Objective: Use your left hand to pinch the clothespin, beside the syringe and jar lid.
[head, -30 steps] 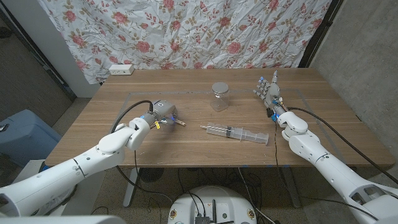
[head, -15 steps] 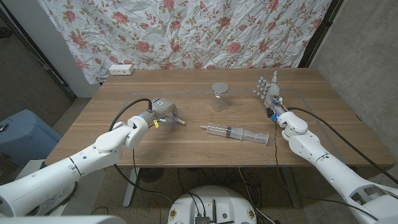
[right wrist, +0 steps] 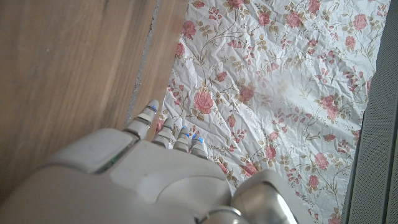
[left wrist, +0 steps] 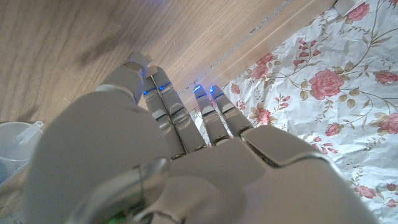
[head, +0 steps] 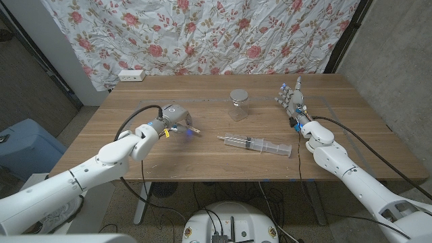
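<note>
My left hand (head: 174, 119) hovers over the table's left middle, fingers curled in. A small wooden clothespin (head: 192, 128) sticks out from its fingertips, pinched there, just above the wood. In the left wrist view the back of the left hand (left wrist: 155, 162) hides the clothespin. The clear syringe (head: 256, 143) lies flat to the right of the clothespin, toward the front. A glass jar with a metal lid (head: 238, 104) stands behind the syringe. My right hand (head: 291, 100) hovers well above the table at the right with its fingers apart, holding nothing.
A white power strip (head: 131, 75) lies at the table's far left corner. A flowered cloth (head: 202, 34) hangs behind the table. Bare wood (head: 223, 165) stretches along the front edge between the two arms.
My left hand has drawn slightly back and up from the table, and the clothespin has come with it. The right hand, syringe and jar have stayed put.
</note>
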`<control>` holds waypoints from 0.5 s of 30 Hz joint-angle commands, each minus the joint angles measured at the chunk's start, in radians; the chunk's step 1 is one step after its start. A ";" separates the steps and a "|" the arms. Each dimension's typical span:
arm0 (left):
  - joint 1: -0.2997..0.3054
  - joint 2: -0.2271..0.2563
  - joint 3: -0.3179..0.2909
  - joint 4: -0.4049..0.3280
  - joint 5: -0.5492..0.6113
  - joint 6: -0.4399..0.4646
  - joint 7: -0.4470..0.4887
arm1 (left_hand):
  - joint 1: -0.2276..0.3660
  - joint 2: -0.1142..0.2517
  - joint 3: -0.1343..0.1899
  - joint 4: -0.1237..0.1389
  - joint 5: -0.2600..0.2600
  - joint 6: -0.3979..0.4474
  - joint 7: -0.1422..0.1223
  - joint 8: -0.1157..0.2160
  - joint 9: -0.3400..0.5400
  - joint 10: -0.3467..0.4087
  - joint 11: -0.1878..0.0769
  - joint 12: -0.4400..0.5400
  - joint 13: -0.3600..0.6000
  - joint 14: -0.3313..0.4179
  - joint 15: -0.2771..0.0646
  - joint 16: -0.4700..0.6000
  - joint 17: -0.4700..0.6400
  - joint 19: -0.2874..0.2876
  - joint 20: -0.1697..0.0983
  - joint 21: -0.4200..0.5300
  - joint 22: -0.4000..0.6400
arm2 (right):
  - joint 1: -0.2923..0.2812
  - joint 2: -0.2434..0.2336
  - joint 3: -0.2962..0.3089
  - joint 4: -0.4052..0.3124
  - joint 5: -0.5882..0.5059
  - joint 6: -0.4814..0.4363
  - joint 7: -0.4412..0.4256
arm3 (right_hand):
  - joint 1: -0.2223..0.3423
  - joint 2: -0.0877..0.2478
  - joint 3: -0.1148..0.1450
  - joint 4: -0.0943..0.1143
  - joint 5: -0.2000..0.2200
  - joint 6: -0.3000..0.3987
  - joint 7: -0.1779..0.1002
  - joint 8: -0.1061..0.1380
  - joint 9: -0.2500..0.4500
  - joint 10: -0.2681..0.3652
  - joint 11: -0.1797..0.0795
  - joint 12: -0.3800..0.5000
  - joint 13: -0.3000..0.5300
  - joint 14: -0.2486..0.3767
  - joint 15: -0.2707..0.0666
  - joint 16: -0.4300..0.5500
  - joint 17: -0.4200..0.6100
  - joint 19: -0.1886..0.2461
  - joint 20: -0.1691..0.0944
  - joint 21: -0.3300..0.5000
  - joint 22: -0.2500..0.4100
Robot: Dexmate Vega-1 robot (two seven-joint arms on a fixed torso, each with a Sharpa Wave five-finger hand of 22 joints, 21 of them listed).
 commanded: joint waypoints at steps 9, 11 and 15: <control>0.047 -0.008 -0.063 -0.017 -0.092 0.036 0.041 | -0.001 0.013 -0.006 0.002 0.000 0.005 0.001 -0.002 0.006 0.001 0.001 -0.002 0.001 0.008 -0.140 -0.003 0.001 0.010 -0.004 -0.002 0.003 | 0.000 0.000 0.000 0.000 0.000 0.000 0.000 | 0.000 0.072 -0.005 0.000 0.005 -0.003 -0.007 0.006 0.002 0.000 -0.005 0.007 0.003 -0.009 -0.033 0.006 0.003 0.004 -0.001 0.004 0.005; 0.050 -0.013 -0.068 -0.018 -0.112 0.040 0.040 | -0.001 0.013 -0.007 0.002 0.000 0.006 0.003 -0.002 0.006 0.001 0.001 -0.002 0.001 0.008 -0.140 -0.003 0.001 0.011 -0.004 -0.001 0.003 | 0.000 0.000 0.000 0.000 0.000 0.000 0.000 | 0.000 0.072 -0.005 0.000 0.005 -0.003 -0.007 0.006 0.002 0.000 -0.005 0.007 0.003 -0.010 -0.034 0.006 0.003 0.004 0.000 0.004 0.005; 0.052 -0.022 -0.072 -0.017 -0.141 0.042 0.046 | -0.001 0.013 -0.008 0.002 0.000 0.005 0.004 -0.002 0.006 0.001 0.001 -0.002 0.002 0.009 -0.139 -0.003 0.001 0.012 -0.005 -0.001 0.003 | 0.000 0.000 0.000 0.000 0.000 0.000 0.000 | 0.000 0.072 -0.005 0.000 0.005 -0.003 -0.007 0.006 0.002 0.000 -0.007 0.007 0.003 -0.009 -0.035 0.006 0.003 0.004 -0.001 0.004 0.005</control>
